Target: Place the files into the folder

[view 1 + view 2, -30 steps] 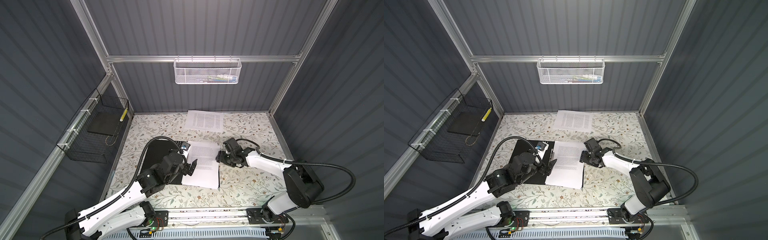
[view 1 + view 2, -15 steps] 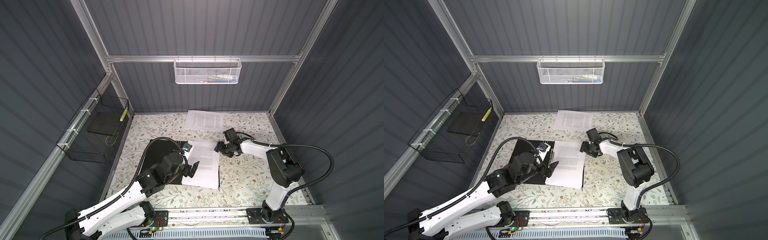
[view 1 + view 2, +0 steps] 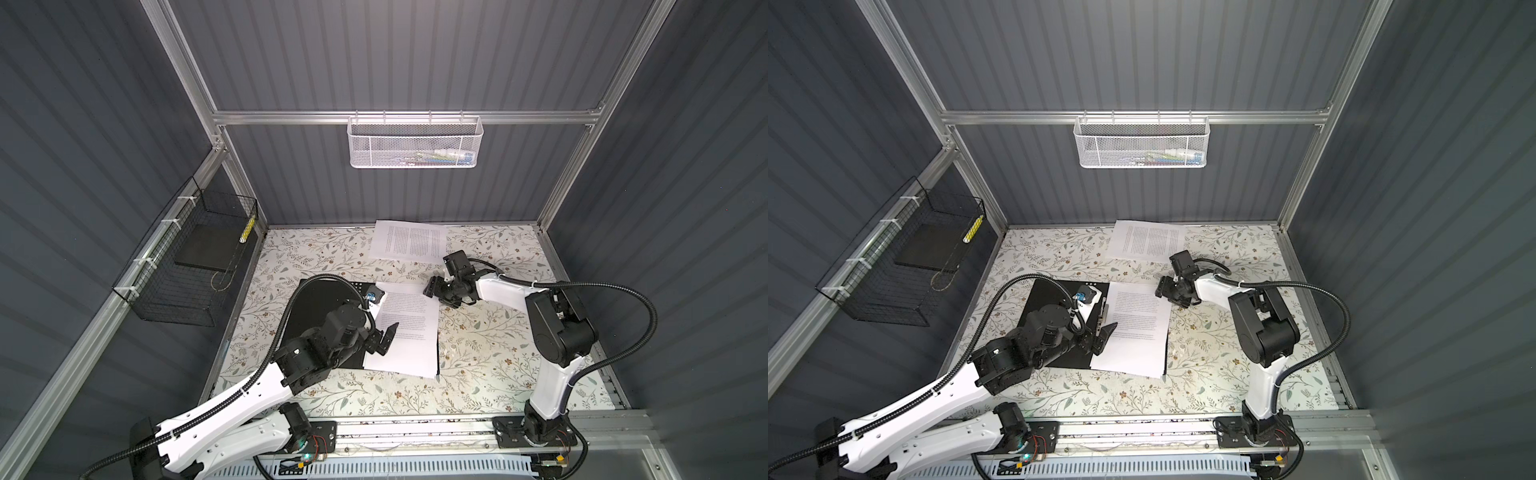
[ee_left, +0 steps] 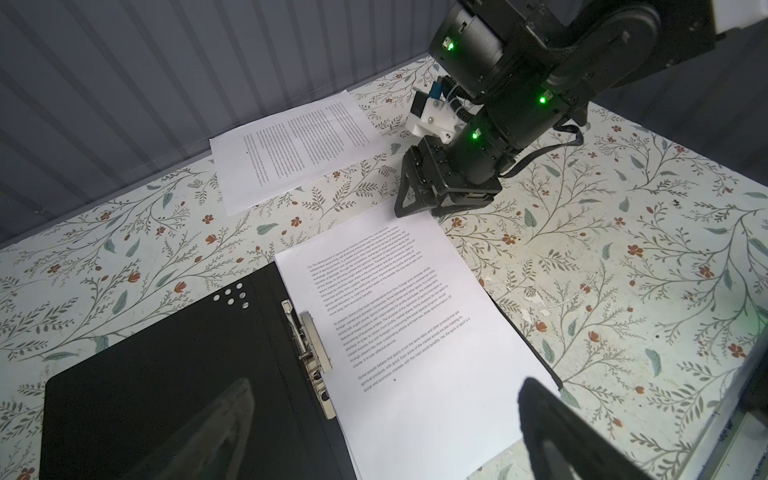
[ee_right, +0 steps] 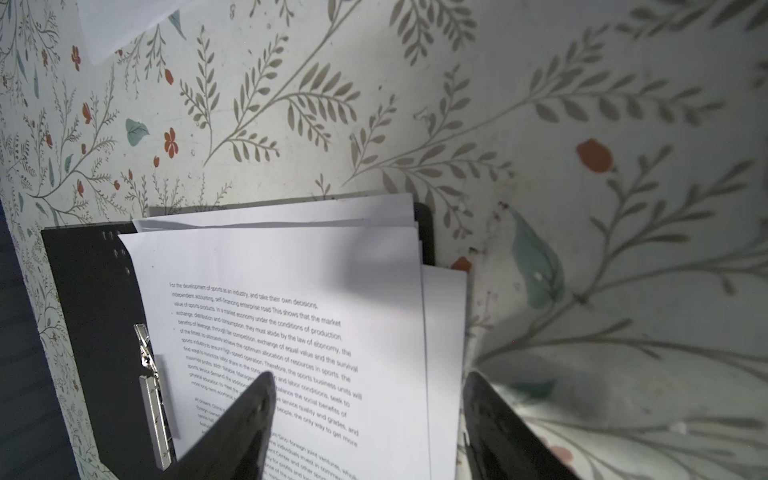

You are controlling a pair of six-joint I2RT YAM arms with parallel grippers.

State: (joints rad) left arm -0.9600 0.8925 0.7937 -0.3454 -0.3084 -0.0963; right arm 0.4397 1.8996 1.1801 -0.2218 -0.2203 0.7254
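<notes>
The folder [image 3: 320,303] [image 3: 1046,303] lies open on the floral table, black inside up, its metal clip [image 4: 311,353] along the spine. A stack of files [image 3: 409,332] [image 3: 1138,336] [image 5: 291,270] rests on its right half, the sheets slightly fanned. One more printed sheet [image 3: 409,243] [image 4: 291,145] lies apart at the back of the table. My left gripper [image 3: 386,338] [image 4: 386,386] hovers open over the stack's spine-side edge. My right gripper [image 3: 434,289] [image 5: 369,376] stands open at the stack's far right corner, one finger over the paper, the other over the table.
A white mesh basket [image 3: 415,143] hangs on the back wall. A black wire basket [image 3: 195,257] with a dark pad hangs on the left wall. Aluminium posts frame the table's corners.
My right gripper has moved from beside the stack's right edge back to its far right corner, with the arm folding upright. The left gripper has barely moved.
</notes>
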